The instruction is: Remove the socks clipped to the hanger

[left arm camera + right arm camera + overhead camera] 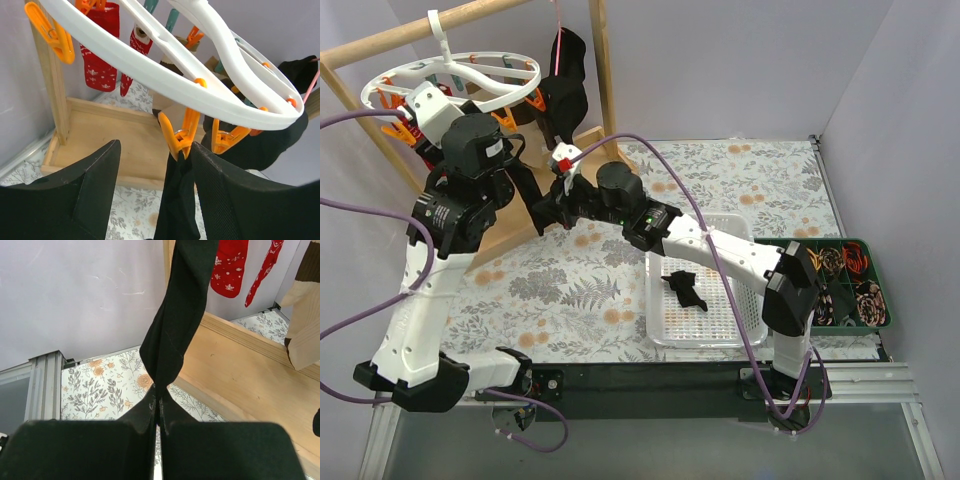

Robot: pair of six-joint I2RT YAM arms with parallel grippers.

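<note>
- The hanger (150,70) hangs from the wooden rack (50,85) at far left, so its clips dangle free. Red socks (100,55) are pinned on its far side.
- The left gripper (156,150) is raised under the ring with its jaws apart on either side of an orange clip (179,137). It holds nothing and is probably placed to squeeze the clip open.
- That clip bites the top of a black sock (175,200), which hangs straight down.
- The right gripper (159,415) is clamped on the sock's lower end, likely to keep it taut and carry it off once it is freed.
- The white basket (735,225) on the right holds one dark sock (685,290) and looks like the drop-off place.
</note>
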